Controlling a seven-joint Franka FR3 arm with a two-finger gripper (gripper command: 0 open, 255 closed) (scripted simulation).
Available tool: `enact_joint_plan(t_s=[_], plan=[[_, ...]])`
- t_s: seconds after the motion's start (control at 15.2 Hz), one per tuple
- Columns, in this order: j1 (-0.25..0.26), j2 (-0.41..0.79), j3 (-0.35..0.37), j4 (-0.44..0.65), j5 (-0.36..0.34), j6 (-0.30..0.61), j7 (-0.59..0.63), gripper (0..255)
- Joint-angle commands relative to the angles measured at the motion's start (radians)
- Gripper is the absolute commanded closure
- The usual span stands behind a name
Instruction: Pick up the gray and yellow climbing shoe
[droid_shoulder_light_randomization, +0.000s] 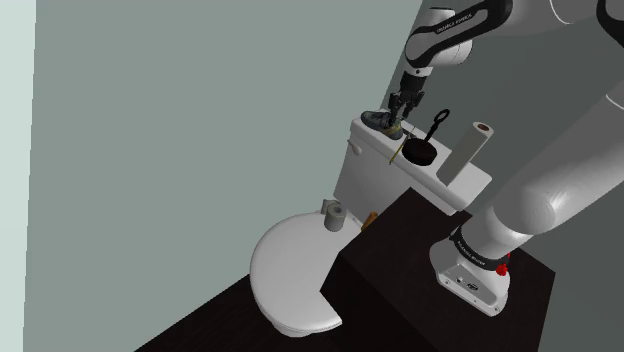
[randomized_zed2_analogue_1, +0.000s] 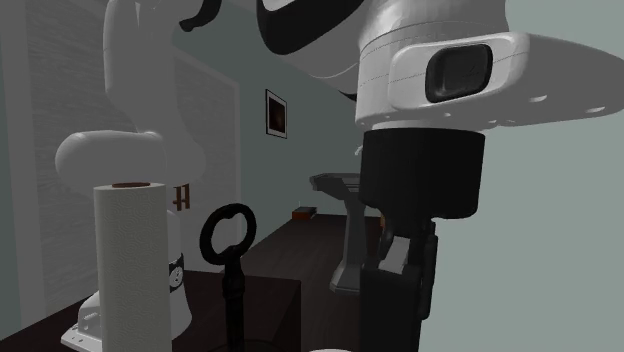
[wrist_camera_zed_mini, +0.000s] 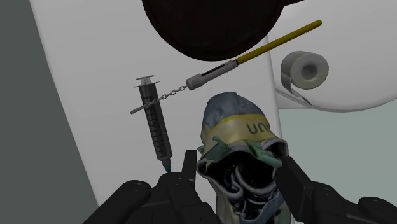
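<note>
With the jaws apart astride the heel end of the gray, yellow-banded climbing shoe (wrist_camera_zed_mini: 236, 127) — lying on the white toilet-tank lid (wrist_camera_zed_mini: 102, 63) beside a dark syringe (wrist_camera_zed_mini: 156, 124) — closing on its soft collar may crumple it, and the shoe could slip out on lifting.

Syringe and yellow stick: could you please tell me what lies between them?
In the wrist view, a short chain runs between the syringe and the yellow stick, at its grey end.
</note>
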Motion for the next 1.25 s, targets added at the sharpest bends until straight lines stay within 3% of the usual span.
enact_joint_plan(t_s=[0.0, 1.19], plan=[[0.000, 0.001, 0.000, -0.001, 0.000, 0.000, 0.000, 255], [0.003, -0.103, 0.008, 0.104, -0.025, -0.205, 0.014, 255]])
